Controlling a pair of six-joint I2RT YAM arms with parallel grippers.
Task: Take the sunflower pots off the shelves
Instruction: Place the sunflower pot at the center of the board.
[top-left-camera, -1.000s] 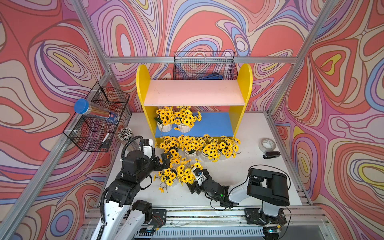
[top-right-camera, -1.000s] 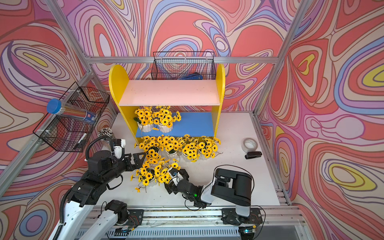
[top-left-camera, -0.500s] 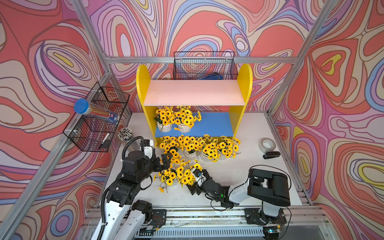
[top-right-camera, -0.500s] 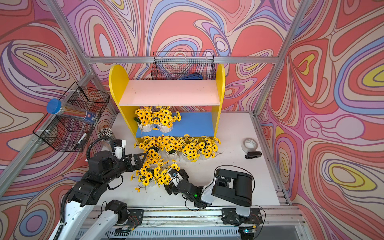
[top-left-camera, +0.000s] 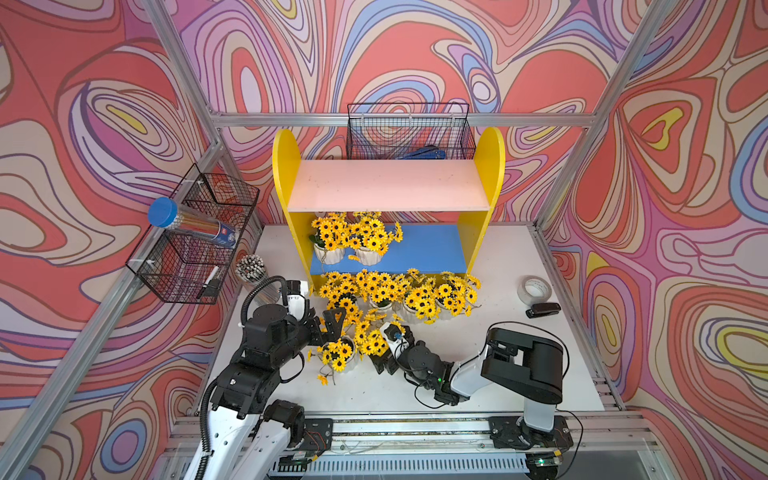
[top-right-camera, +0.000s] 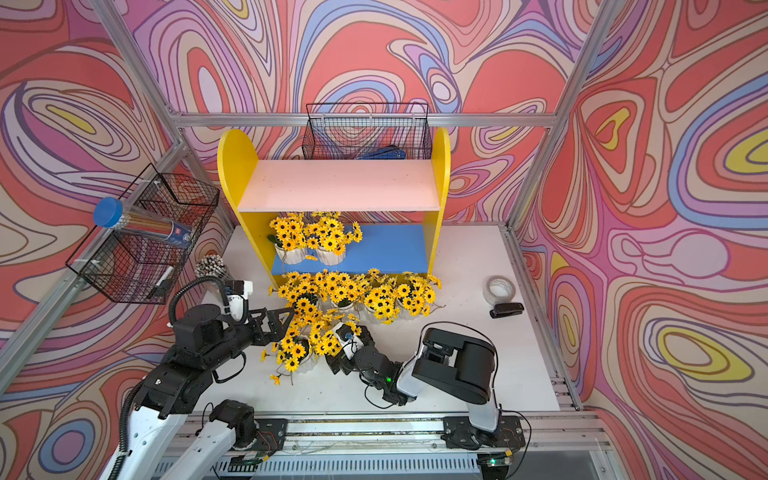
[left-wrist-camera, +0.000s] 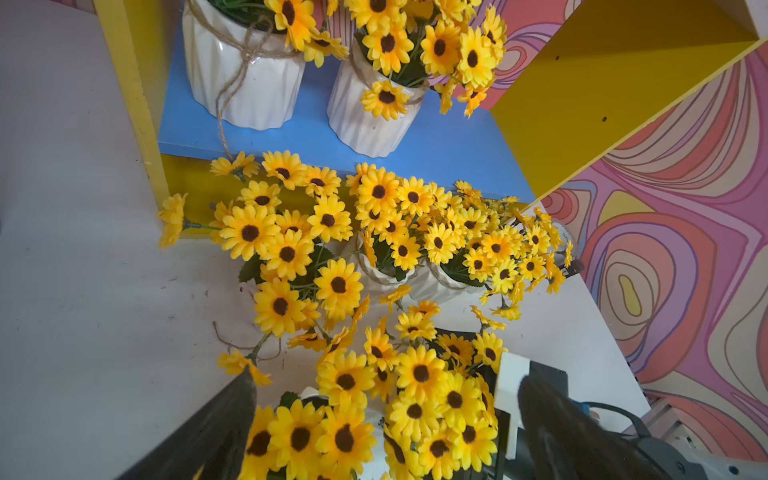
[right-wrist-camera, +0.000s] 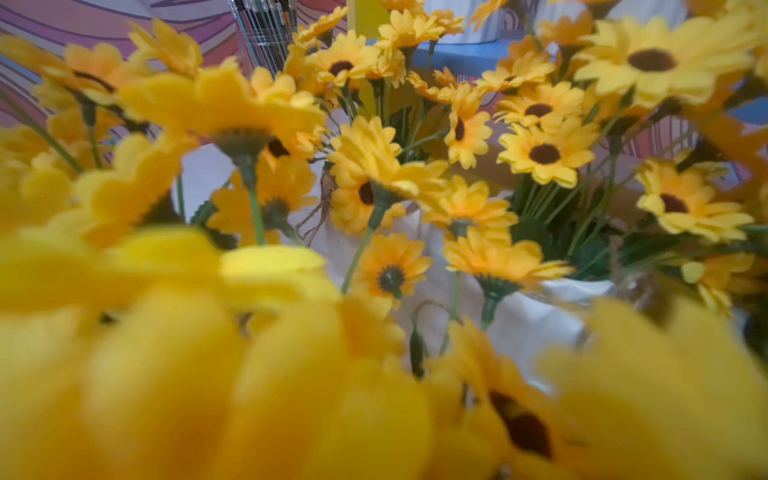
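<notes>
Standing upright on the blue lower board (top-left-camera: 428, 249) of the shelves (top-left-camera: 388, 187), two sunflower pots (top-left-camera: 332, 254) point their blossoms up, touching each other near the left side panel. More pots crowd the tabletop (top-left-camera: 498, 332) just in front. Flowers cover most of their white bodies, so I cannot count them surely. Over the nearest bunch (top-left-camera: 347, 360) the left claw (top-left-camera: 330, 328) is spread open. Beside it the right claw (top-left-camera: 384, 361) is wide too, with its fingers buried in blossoms; its wrist view is mostly yellow blur.
</notes>
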